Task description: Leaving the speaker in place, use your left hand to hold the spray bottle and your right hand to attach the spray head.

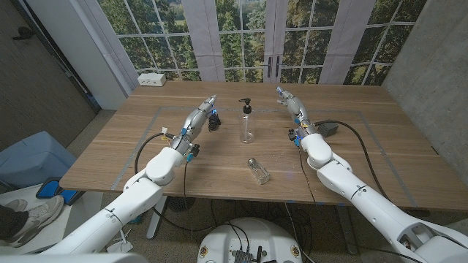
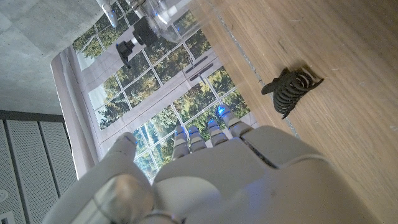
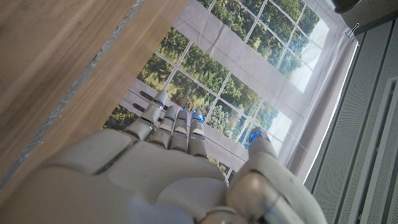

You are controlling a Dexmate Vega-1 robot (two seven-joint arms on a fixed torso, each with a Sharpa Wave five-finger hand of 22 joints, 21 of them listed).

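Spray bottle [image 1: 247, 129]: it stood upright just above the centre of the head frame, a clear bottle with its long axis vertical. You had neither hand on it.
Spray head [image 1: 247, 107]: the black pump top sat on the bottle's neck, its nozzle pointing toward the left of the frame. In your left wrist view the same black top [image 2: 132, 42] showed at the upper left with the clear bottle body beside it.
Left hand [image 1: 204, 110]: your left hand was raised left of the bottle, well apart from it, fingers straight and close together, holding nothing. The left wrist view showed the palm side of that hand [image 2: 217, 171] with the fingers extended toward the windows.
Right hand [image 1: 287, 100]: your right hand was up to the right of the bottle, near the top of the table, fingers stretched out and empty. The right wrist view showed it [image 3: 168, 168] with fingers straight and the thumb set off to one side.
Hair clip [image 1: 213, 123]: a black claw clip lay on the table [image 1: 110, 157] just beside your left hand, between that hand and the bottle.
Glass jar [image 1: 258, 170]: a small clear jar with a metal cap lay on its side below the bottle, its long axis running diagonally from upper left to lower right.
Dark object [image 1: 327, 131]: a boxy grey-black thing sat to the right of your right forearm; you couldn't tell what it was.
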